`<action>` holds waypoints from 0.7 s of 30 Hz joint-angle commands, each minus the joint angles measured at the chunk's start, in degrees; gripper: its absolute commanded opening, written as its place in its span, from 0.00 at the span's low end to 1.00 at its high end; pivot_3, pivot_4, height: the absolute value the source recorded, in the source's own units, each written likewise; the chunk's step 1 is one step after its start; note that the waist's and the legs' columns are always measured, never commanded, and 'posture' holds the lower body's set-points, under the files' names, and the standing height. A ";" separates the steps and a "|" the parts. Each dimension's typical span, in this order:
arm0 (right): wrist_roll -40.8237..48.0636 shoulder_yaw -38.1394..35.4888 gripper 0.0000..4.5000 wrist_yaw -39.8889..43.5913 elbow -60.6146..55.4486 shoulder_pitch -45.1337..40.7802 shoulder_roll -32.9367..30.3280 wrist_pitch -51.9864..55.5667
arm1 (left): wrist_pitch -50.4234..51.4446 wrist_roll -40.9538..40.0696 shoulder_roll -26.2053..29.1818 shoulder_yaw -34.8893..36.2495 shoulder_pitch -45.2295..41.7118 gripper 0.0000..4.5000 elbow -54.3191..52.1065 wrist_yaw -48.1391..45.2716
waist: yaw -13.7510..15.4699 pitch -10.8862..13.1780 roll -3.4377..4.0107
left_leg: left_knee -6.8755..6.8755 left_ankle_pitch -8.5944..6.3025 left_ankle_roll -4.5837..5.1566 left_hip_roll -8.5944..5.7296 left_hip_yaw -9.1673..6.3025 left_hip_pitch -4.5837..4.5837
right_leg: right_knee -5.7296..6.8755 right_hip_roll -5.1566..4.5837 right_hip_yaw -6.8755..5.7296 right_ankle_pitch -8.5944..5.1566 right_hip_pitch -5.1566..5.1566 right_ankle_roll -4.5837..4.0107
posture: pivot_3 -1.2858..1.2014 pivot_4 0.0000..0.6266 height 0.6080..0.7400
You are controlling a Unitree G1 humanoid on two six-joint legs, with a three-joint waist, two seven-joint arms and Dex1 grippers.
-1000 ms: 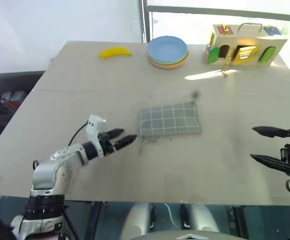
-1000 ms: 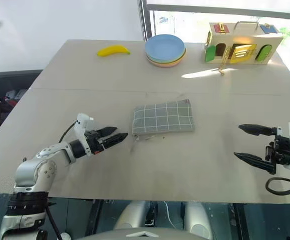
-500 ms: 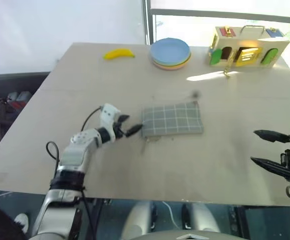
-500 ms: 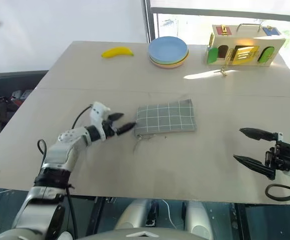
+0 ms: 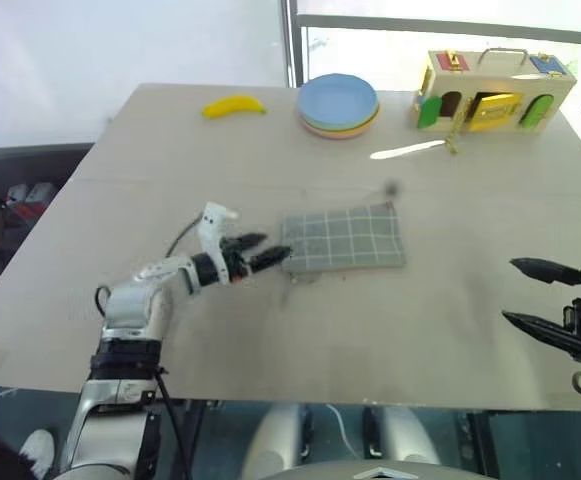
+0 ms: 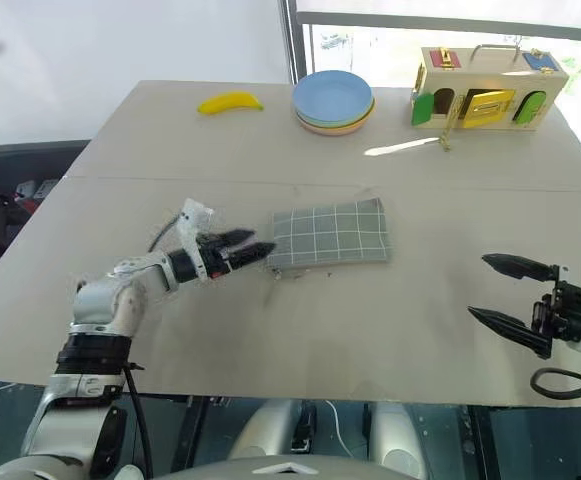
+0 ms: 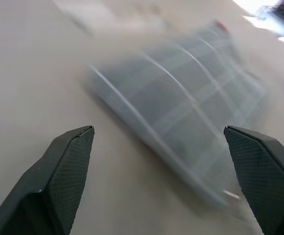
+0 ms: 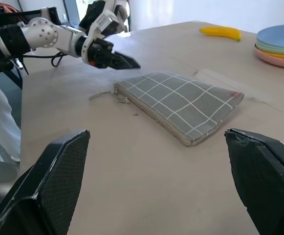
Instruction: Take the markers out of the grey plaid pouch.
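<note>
One left gripper [image 5: 270,255] just beside grey plaid pouch [image 5: 345,238].

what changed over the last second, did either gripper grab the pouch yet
The left gripper moved across the table toward the grey plaid pouch and its tips now sit at the pouch's near-left corner, jaws open, nothing grasped. The pouch lies flat and closed where it was. The right gripper stayed open off to the right, and the banana, plates and toy house did not move.
</note>
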 commanded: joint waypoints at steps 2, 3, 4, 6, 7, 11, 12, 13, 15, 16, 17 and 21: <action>2.14 -2.34 1.00 -0.23 -1.69 -0.28 -0.21 0.76 | -32.34 15.66 6.71 -4.21 -1.23 0.98 8.44 -1.61 | -0.15 0.00 0.00 | -0.02 -0.01 0.01 0.00 0.01 -0.02 | -0.01 -0.02 0.01 0.00 -0.06 0.00 | 0.52 0.24 1.00; 2.11 -2.29 1.00 -0.23 -1.50 -0.53 -0.25 0.79 | -40.01 19.67 8.67 -6.43 -1.62 0.98 11.28 -1.96 | -0.20 0.00 0.00 | -0.12 -0.01 0.01 0.00 0.05 -0.02 | -0.06 -0.02 0.06 0.00 -0.08 0.00 | 0.52 0.24 1.00; 2.05 -2.24 1.00 -0.22 -1.34 -0.75 -0.24 0.83 | -46.06 22.40 9.89 -7.95 -2.25 0.98 14.04 -1.91 | -0.19 -0.01 0.01 | -0.23 -0.01 0.01 0.00 0.12 0.02 | -0.10 -0.02 0.12 0.00 -0.11 0.00 | 0.52 0.24 1.00; 1.96 -2.11 1.00 -0.28 -1.14 -1.17 -0.01 0.85 | -57.79 27.95 12.15 -11.25 -3.59 0.98 19.12 -1.44 | -0.07 -0.01 0.01 | -0.39 -0.01 0.01 -0.01 0.14 0.01 | -0.26 -0.04 0.13 0.01 -0.14 0.00 | 0.52 0.24 1.00; 1.88 -1.94 1.00 -0.39 -1.10 -1.40 0.17 0.85 | -62.15 29.77 12.54 -12.48 -4.29 0.98 21.31 -1.29 | -0.03 -0.01 0.01 | -0.43 -0.02 0.03 -0.01 0.14 -0.02 | -0.32 -0.06 0.11 0.01 -0.16 0.01 | 0.52 0.24 1.00; 1.71 -1.71 1.00 -0.59 -1.19 -1.78 0.64 0.94 | -76.26 38.04 12.84 -16.57 -7.99 0.98 27.89 3.57 | 0.28 -0.02 0.01 | -0.51 -0.06 0.09 -0.02 0.09 -0.13 | -0.57 -0.10 -0.01 0.01 -0.16 0.02 | 0.52 0.24 1.00; 1.71 -1.73 1.00 -0.61 -1.19 -1.77 0.73 0.93 | -79.42 41.06 12.84 -17.78 -9.10 0.98 29.22 5.45 | 0.27 -0.03 0.02 | -0.53 -0.07 0.12 -0.03 0.10 -0.14 | -0.61 -0.11 -0.01 0.02 -0.15 0.02 | 0.52 0.24 1.00; 1.69 -1.77 1.00 -0.62 -1.19 -1.78 0.79 0.92 | -81.57 43.23 12.86 -18.63 -10.00 0.98 30.50 7.02 | 0.25 -0.03 0.02 | -0.53 -0.09 0.15 -0.04 0.11 -0.15 | -0.64 -0.12 -0.01 0.02 -0.14 0.02 | 0.52 0.24 1.00; 1.82 -1.99 1.00 -0.91 -1.42 -1.75 0.99 1.11 | -84.20 46.92 11.74 -20.71 -12.06 0.98 33.23 9.96 | 0.22 -0.05 0.04 | -0.52 -0.11 0.20 -0.07 0.12 -0.15 | -0.67 -0.13 -0.01 0.02 -0.10 0.03 | 0.52 0.24 1.00; 1.85 -2.11 1.00 -0.98 -1.55 -1.65 1.05 1.13 | -85.01 48.15 10.95 -21.57 -13.00 0.98 34.59 11.36 | 0.24 -0.08 0.05 | -0.52 -0.12 0.20 -0.07 0.12 -0.15 | -0.67 -0.13 -0.02 0.02 -0.10 0.04 | 0.52 0.24 1.00; 1.91 -2.25 1.00 -1.04 -1.66 -1.49 1.09 1.17 | -85.99 49.61 10.18 -22.47 -13.92 0.98 35.52 12.93 | 0.29 -0.10 0.08 | -0.51 -0.12 0.21 -0.09 0.13 -0.14 | -0.67 -0.13 -0.02 0.03 -0.08 0.05 | 0.52 0.24 1.00; 2.11 -2.84 1.00 -1.27 -2.03 -0.93 1.08 1.28 | -89.67 56.12 7.80 -26.13 -15.91 0.98 38.76 19.52 | 0.55 -0.20 0.10 | -0.44 -0.11 0.23 -0.11 0.12 -0.11 | -0.62 -0.13 -0.05 0.07 -0.03 0.13 | 0.52 0.24 1.00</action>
